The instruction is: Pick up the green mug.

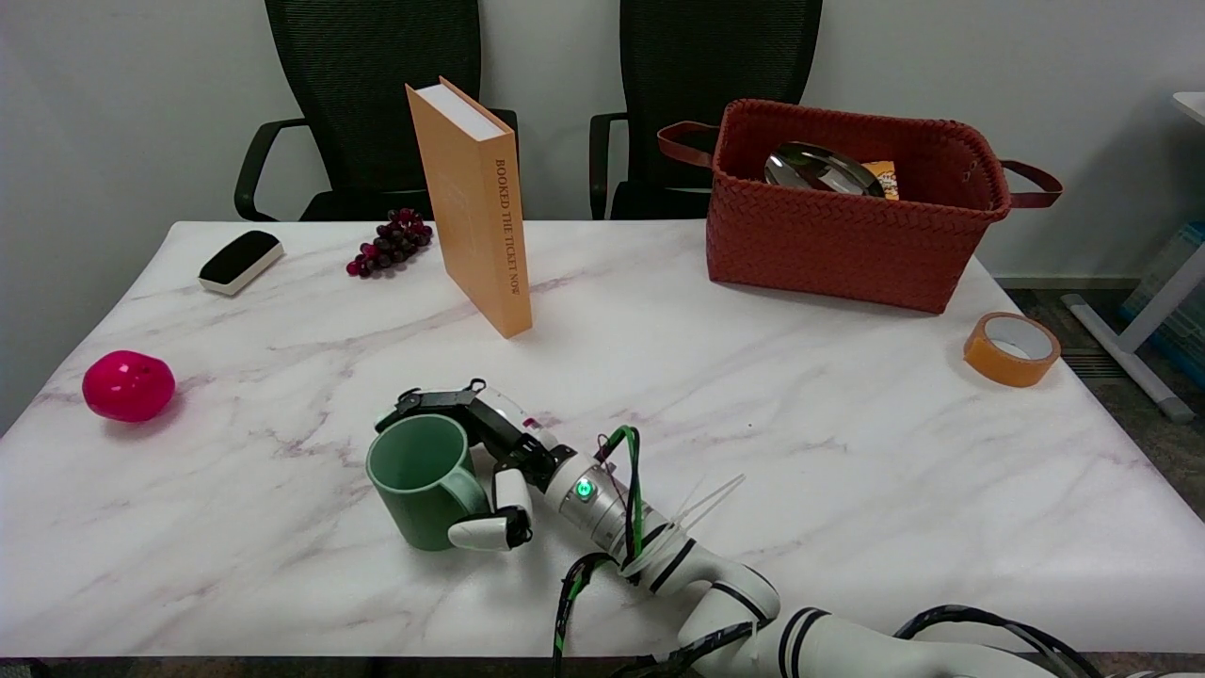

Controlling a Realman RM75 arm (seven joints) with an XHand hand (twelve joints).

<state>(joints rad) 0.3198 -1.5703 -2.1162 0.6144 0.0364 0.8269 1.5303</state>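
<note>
Pale green ceramic mug [425, 480], lower centre, upright on white marble desk [847, 452] | right hand [494, 457] wraps it, fingers [485, 533] seemingly clamped at handle | we judge grasp made, lift pending

Single view only — head camera, set above the near edge of the table [847, 452], looking down and across toward the far side. Steep enough to show the whole marble top, near edge at the bottom of the picture, far edge roughly a third of the way down. Beyond that, two office chairs [372, 104] and a pale wall. Near enough to read the title on the spine of the upright book [475, 207]. Right arm [753, 612] entering from the lower right — closest to the lens. On the far right, a strip of floor and a desk leg [1125, 353] past the table's edge.
</note>
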